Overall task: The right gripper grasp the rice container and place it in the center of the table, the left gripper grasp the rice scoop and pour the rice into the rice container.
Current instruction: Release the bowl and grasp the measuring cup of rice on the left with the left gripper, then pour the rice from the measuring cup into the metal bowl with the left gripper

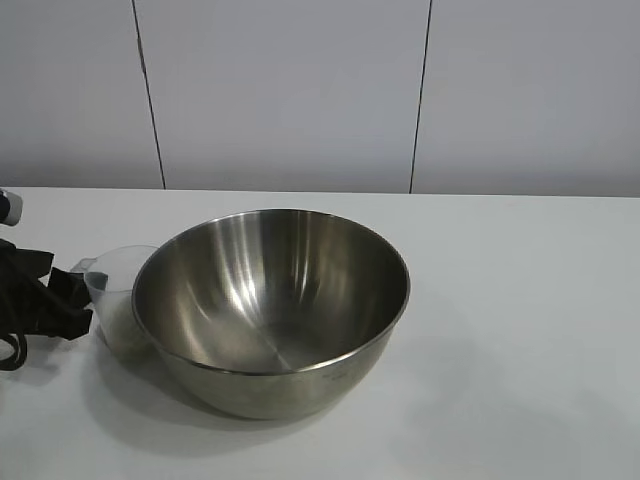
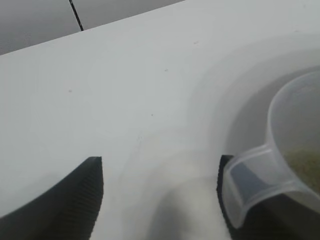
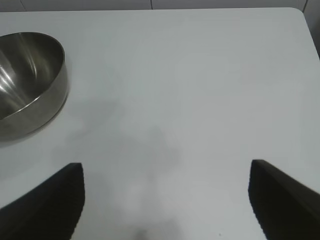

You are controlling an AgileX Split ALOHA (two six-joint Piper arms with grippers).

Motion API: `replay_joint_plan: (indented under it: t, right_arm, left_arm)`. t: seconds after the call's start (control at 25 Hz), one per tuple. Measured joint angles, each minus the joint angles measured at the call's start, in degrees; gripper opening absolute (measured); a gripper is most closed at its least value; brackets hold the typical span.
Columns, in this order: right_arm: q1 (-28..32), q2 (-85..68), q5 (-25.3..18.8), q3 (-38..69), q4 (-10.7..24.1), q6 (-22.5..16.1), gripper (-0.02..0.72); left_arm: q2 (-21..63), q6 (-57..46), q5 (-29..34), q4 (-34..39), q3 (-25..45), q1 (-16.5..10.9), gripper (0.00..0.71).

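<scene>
left gripper, fingers apart in its wrist view, flanks the rice scoop at the rice container's nine o'clock; pinch the handle squarely, lift level.

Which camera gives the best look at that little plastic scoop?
The left wrist view: the scoop fills its corner, handle and rice inside both showing. The exterior view shows it partly hidden behind the bowl. The right wrist view misses it.

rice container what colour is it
Shiny brushed silver steel; the rice container shows best in the exterior view.
</scene>
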State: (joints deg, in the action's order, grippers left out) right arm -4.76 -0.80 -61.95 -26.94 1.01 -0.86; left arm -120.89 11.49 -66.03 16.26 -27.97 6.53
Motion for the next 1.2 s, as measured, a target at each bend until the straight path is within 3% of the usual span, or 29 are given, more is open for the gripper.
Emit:
replay_joint_plan:
  t: [0.16, 0.68, 0.96, 1.04, 1.2]
  right_arm:
    - [0.0, 0.0, 0.0, 0.0, 0.0, 0.0, 0.61]
    - [0.0, 0.0, 0.0, 0.0, 0.0, 0.0, 0.61]
    - [0.0, 0.0, 0.0, 0.0, 0.0, 0.0, 0.61]
    - [0.0, 0.0, 0.0, 0.0, 0.0, 0.0, 0.61]
    - [0.0, 0.0, 0.0, 0.0, 0.0, 0.0, 0.61]
  left_arm:
    - [0.3, 1.3, 0.1, 2.2, -0.1, 0.0, 0.01]
    - [10.2, 1.9, 1.2, 2.4, -0.6, 0.0, 0.003]
    - [21.8, 2.2, 18.3, 4.9, -7.2, 0.3, 0.003]
    - [24.5, 2.5, 24.1, 6.7, -9.7, 1.6, 0.003]
    - [27.2, 4.6, 34.1, 10.1, -15.3, 6.8, 0.003]
